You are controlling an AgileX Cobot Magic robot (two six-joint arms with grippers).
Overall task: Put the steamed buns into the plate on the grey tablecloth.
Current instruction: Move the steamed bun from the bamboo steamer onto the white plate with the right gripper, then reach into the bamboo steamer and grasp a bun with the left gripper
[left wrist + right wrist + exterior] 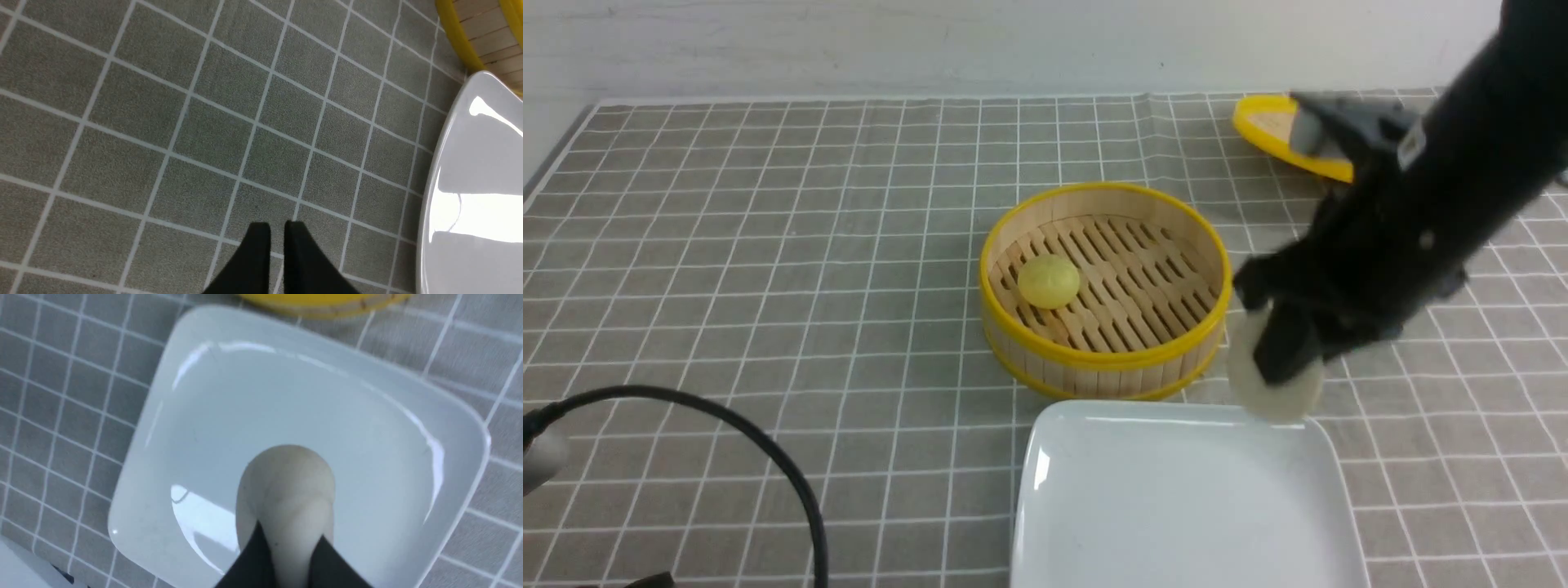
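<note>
Right gripper [1278,359]: fingers pinch the white bun [1274,396] from both sides and hold it off the surface. Seen from the wrist, the plate [1176,506] lies directly beneath the bun. From the front, the bun hangs over the plate's far right corner.

The steamer basket [1094,371] sits just beside this gripper, on its left, touching or nearly touching the plate's far edge. The yellow bun [1048,281] rests on the basket's slats. A yellow-rimmed lid [1270,131] lies beyond the gripper, partly hidden by the arm. A pale label on that arm is too blurred to read.

Left gripper [277,232]: fingers pressed nearly together with a thin slit between them, holding nothing. It is over bare grey tablecloth [768,245], with the plate off to its right. A black cable [768,457] loops nearby.
</note>
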